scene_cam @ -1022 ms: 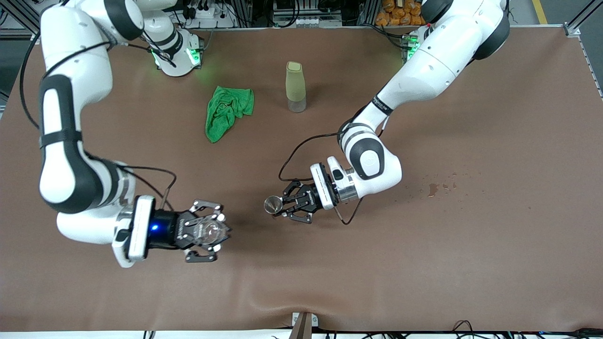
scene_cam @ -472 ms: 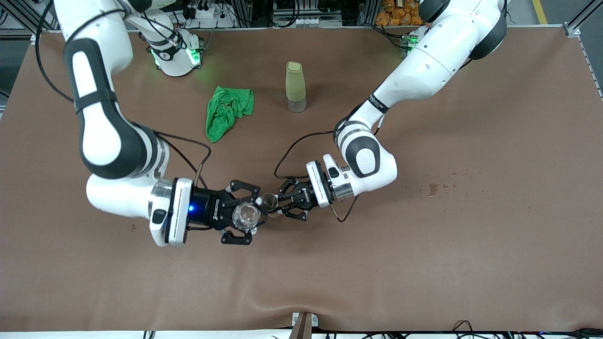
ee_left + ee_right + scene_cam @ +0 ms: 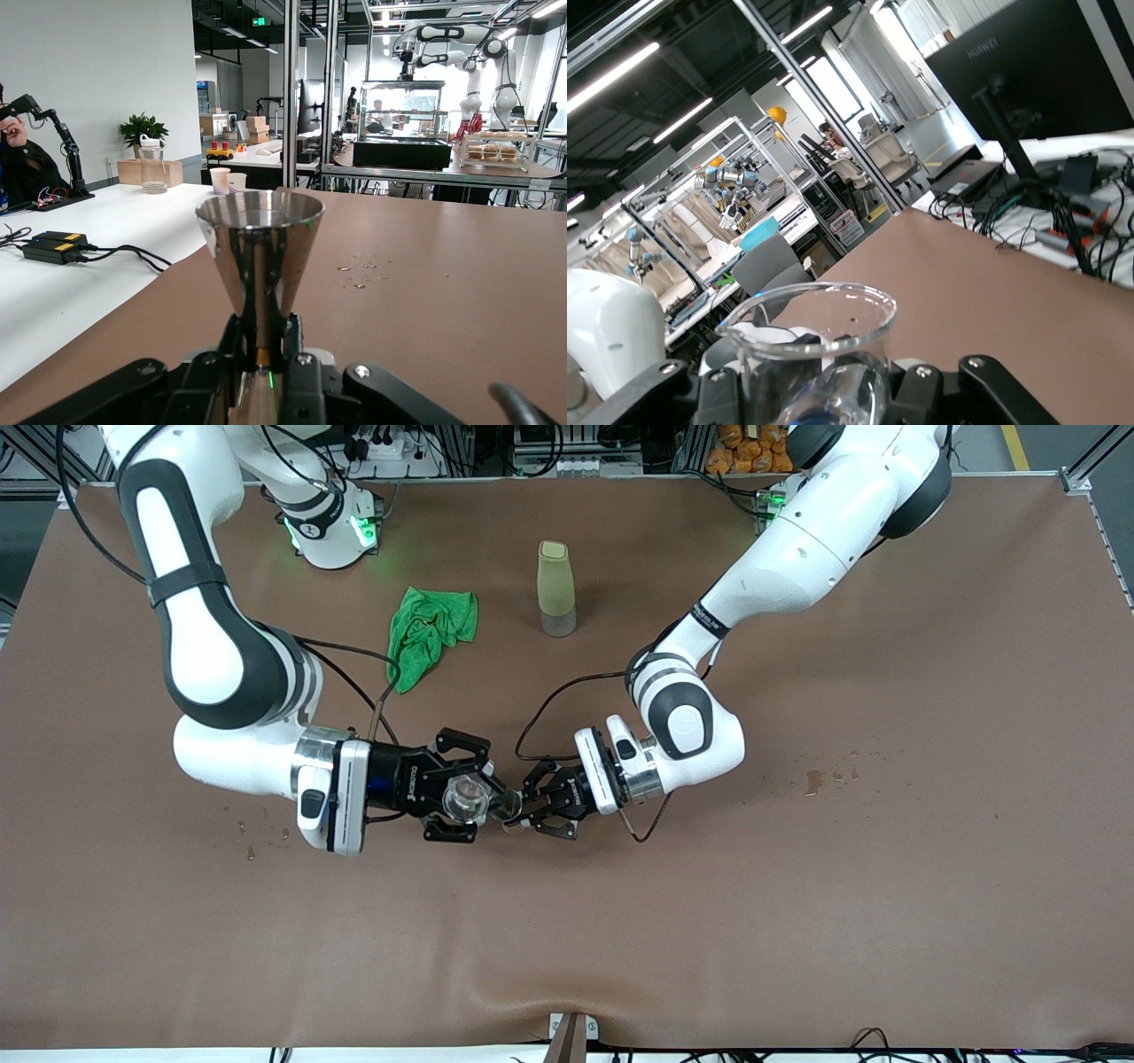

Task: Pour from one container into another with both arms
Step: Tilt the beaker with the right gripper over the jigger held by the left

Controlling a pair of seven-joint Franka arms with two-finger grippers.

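Brown matting covers the table (image 3: 886,921), and over its middle the glass cup (image 3: 465,801) is held clenched in the right gripper (image 3: 467,798), rim to rim with the metal cup (image 3: 508,804) clamped by the stem in the left gripper (image 3: 524,810). For a clean pour, the glass cup is best tipped slowly with its lip kept just above the metal rim, which should be held upright and steady.

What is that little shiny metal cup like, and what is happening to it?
The metal cup is a tiny polished silver cone, like a jigger: wide round rim, narrow foot. It stands upright, pinched at its narrow lower part by the left hand, shut on it above the table's middle. Its rim sits right beside the glass cup held by the right hand.
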